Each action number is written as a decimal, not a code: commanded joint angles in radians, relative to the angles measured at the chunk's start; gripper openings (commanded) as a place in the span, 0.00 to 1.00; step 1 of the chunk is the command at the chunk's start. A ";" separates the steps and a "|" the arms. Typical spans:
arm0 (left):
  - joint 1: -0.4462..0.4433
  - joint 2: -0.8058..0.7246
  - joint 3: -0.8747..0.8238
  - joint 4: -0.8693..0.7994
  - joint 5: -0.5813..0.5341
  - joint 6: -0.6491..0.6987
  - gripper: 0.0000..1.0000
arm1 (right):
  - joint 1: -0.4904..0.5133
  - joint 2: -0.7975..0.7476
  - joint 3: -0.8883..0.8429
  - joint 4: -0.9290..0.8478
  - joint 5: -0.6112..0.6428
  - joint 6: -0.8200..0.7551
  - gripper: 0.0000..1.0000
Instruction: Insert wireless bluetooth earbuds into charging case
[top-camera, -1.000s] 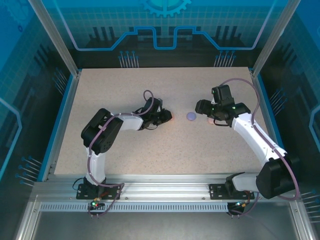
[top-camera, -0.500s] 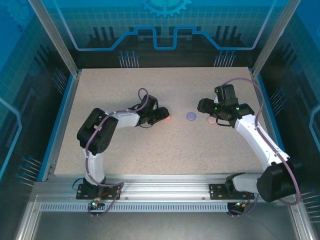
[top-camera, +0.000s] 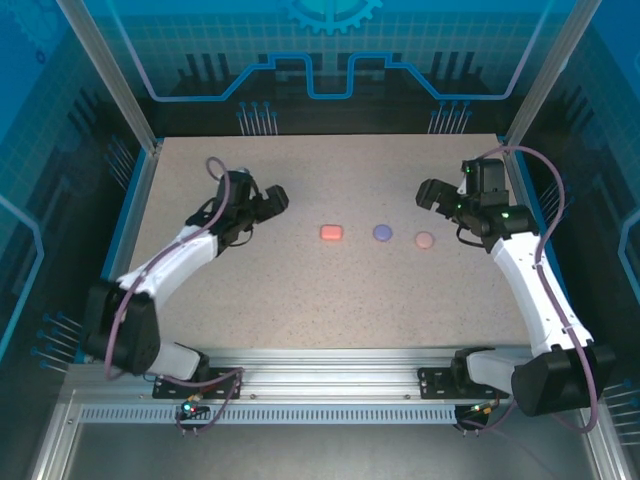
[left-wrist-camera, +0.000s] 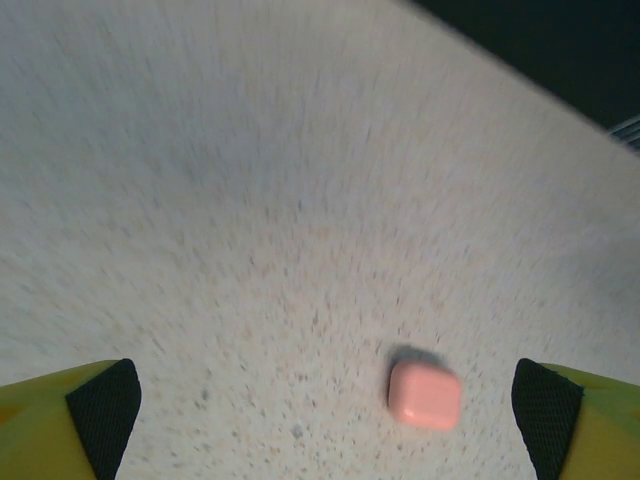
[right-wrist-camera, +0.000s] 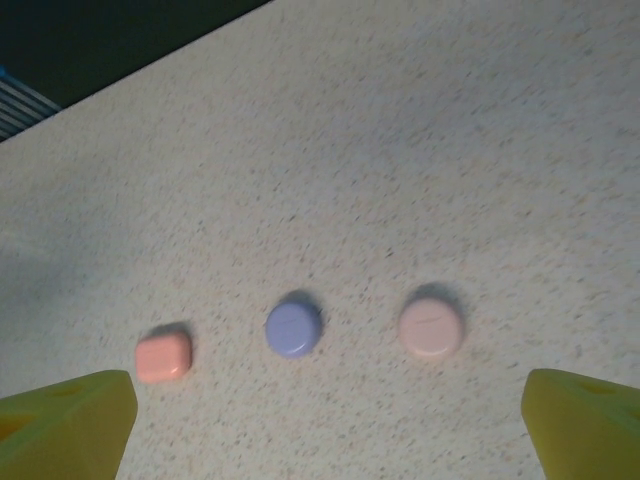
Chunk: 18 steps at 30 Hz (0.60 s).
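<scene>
Top external: speckled beige table (top-camera: 200, 300), matt and grainy. Three charging cases sit in a row just right of frame centre, apart from one another, lids shut. Leftmost is the red-orange case (top-camera: 331, 232), a rounded square; in the middle the purple case (top-camera: 382, 232), a round disc; rightmost the pale pink case (top-camera: 425, 240), also a round disc. All are smooth plastic, any lettering too small to read. Whether earbuds lie inside cannot be told. The left gripper (top-camera: 272, 200) is left of centre, well apart from the red-orange case. The right gripper (top-camera: 430, 192) is above the pale pink case, near it but not touching

Left wrist: blurred frame. The red-orange case (left-wrist-camera: 425, 394) lies lower right of centre on the table, with soft corners and a slight sheen. On the left gripper (left-wrist-camera: 325, 405), yellow fingers (left-wrist-camera: 45, 425) with black textured pads (left-wrist-camera: 105, 410) sit in the bottom corners, spread wide, touching nothing

Right wrist: a row across the lower middle, red-orange case (right-wrist-camera: 164, 355), purple case (right-wrist-camera: 293, 328), pale pink case (right-wrist-camera: 431, 325). The pale lid carries a faint line. On the right gripper (right-wrist-camera: 325, 430), yellow fingers (right-wrist-camera: 70, 425) sit in the bottom corners, spread wide, gripping nothing
</scene>
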<state>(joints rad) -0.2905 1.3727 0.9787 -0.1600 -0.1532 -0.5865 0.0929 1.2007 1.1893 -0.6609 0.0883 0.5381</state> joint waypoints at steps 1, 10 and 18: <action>0.001 -0.122 -0.088 0.085 -0.180 0.188 0.99 | -0.040 0.016 0.024 0.013 0.068 -0.048 1.00; 0.030 -0.342 -0.438 0.540 -0.230 0.660 0.99 | -0.049 -0.005 -0.224 0.379 0.277 -0.235 1.00; 0.180 -0.216 -0.638 0.769 -0.199 0.601 0.99 | -0.048 -0.008 -0.433 0.679 0.284 -0.388 1.00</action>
<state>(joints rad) -0.1413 1.0939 0.3786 0.4576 -0.3458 0.0036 0.0563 1.2098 0.8112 -0.1761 0.3405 0.2462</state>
